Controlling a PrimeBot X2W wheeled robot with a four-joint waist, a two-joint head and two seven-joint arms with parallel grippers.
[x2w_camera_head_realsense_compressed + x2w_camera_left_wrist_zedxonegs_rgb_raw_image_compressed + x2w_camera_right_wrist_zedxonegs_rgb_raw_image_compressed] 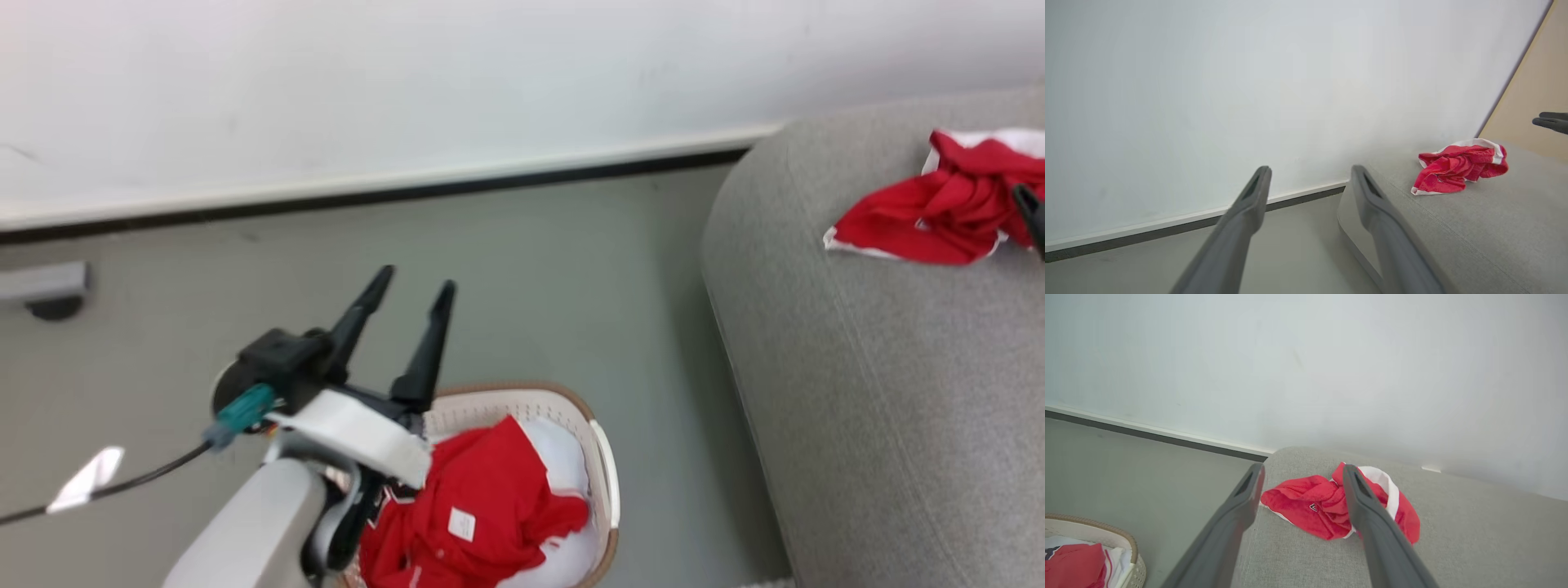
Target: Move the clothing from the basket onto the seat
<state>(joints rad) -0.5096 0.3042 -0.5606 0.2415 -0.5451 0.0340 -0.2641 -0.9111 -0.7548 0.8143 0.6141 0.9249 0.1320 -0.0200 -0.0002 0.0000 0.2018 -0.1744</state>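
Head view: one red garment (939,204) lay crumpled on grey sofa (882,408); right gripper (1303,471) hovered close by it, fingers wide, empty. In basket (606,465) lay red jersey (482,506), yet to move. Beside basket, left gripper (415,282) wide, empty. Roughly half done.
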